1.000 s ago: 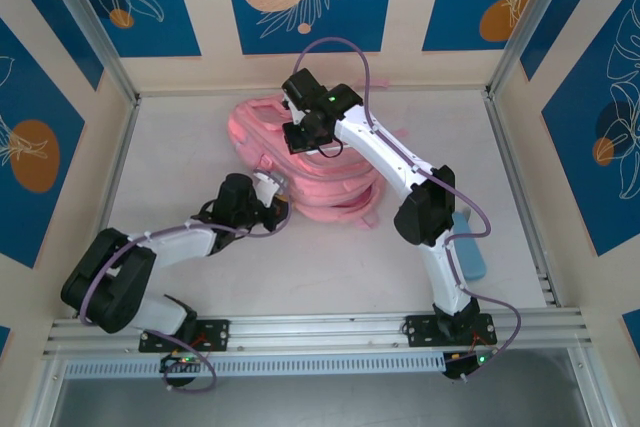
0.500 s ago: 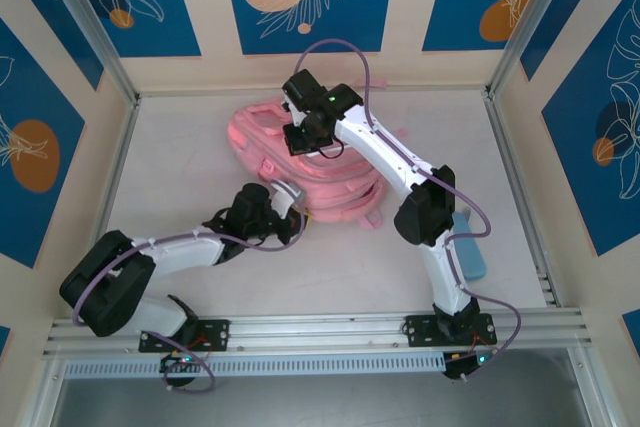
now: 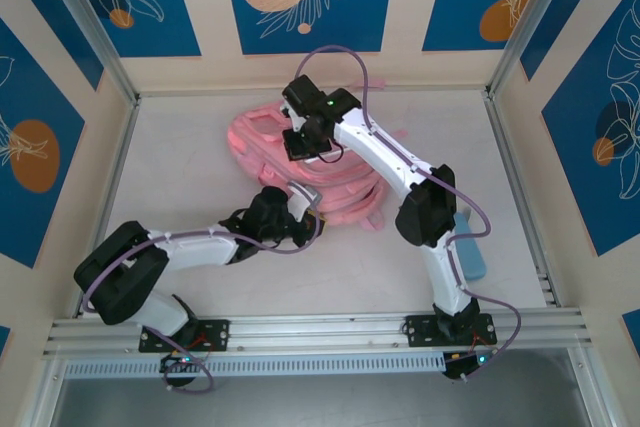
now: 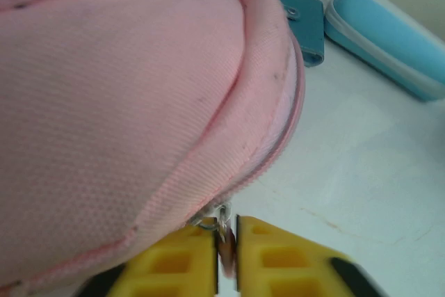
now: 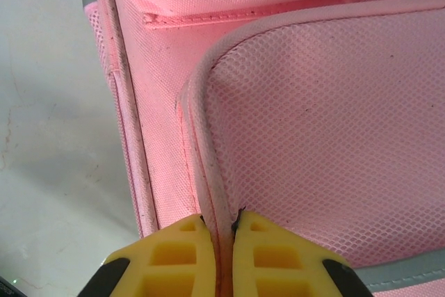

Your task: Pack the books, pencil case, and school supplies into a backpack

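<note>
Left wrist view: left end effector point(image 4: 226, 263) has jaws flanking the zip pull point(image 4: 224, 233) of the backpack point(image 4: 104, 102), grip unclear. Right end effector point(image 5: 221, 252) pinches a backpack seam. Pencil case point(image 4: 389, 39) lies farther right.

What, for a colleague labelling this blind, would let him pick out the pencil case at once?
Find the big pink backpack in the middle of the table. Go right, past the right arm, toward the table's right edge, where the pencil case lies flat. Unlike the pink bag, it is light blue: a narrow pouch with rounded ends.
</note>
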Motion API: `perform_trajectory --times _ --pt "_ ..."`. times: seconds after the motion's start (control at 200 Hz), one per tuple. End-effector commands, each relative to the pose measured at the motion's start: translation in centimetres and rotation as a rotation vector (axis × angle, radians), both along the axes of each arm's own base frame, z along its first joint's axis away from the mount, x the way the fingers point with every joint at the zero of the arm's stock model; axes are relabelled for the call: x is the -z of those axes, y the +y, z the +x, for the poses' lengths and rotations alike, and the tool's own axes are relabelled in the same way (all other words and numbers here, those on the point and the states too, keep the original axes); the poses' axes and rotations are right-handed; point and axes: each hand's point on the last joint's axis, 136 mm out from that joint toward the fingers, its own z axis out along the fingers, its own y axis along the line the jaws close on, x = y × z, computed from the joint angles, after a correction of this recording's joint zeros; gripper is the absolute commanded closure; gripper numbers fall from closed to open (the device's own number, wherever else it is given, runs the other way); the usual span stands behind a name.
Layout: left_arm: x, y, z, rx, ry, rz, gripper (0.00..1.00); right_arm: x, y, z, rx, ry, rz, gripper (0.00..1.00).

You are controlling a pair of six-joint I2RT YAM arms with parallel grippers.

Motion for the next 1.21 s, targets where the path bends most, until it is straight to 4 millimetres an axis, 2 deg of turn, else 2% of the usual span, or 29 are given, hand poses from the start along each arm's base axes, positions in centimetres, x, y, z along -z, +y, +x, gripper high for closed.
perform_trajectory --times 0.0,0.085,0.195,0.375,0.47,0.565,0.7,0.855,1.04,1.2 --pt "-0.7 -0.2 -0.8 -0.02 0.074 -0.003 0.62 -4.6 -0.7 0.4 0.042 -0.079 0.131 0.9" --pt "-0.3 0.7 -1.6 -0.048 0.137 0.008 0.4 -4.1 -1.7 -0.3 0.039 -0.059 0.143 0.8" --pt "-0.4 2.1 -2.4 -0.097 0.178 0.012 0.29 -3.7 -3.4 -1.2 0.052 -0.048 0.136 0.61" --pt "-2.1 5.0 -2.7 -0.21 0.169 0.003 0.19 -3.2 -6.0 -3.1 0.078 -0.052 0.16 0.36" --pt "-2.6 7.9 -1.5 -0.385 0.186 0.035 0.17 -2.6 -7.5 -4.1 0.112 -0.054 0.147 0.32" --pt "-3.5 9.6 -0.5 -0.529 0.258 -0.002 0.17 -1.4 -9.4 -5.1 0.171 -0.04 0.106 0.31" --pt "-5.1 9.5 0.8 -0.648 0.362 -0.084 0.2 -0.2 -11.9 -6.3 0.257 -0.022 0.089 0.3" --pt "-6.0 7.4 2.2 -0.676 0.447 -0.131 0.26 0.3 -13.7 -7.2 0.334 -0.014 0.116 0.3" --pt "-5.4 5.7 4.0 -0.728 0.528 -0.139 0.31 1.2 -14.9 -8.3 0.387 0.006 0.127 0.3" --pt "-4.5 5.1 6.0 -0.802 0.56 -0.138 0.38 2.1 -15.2 -9.0 0.402 0.034 0.135 0.3"
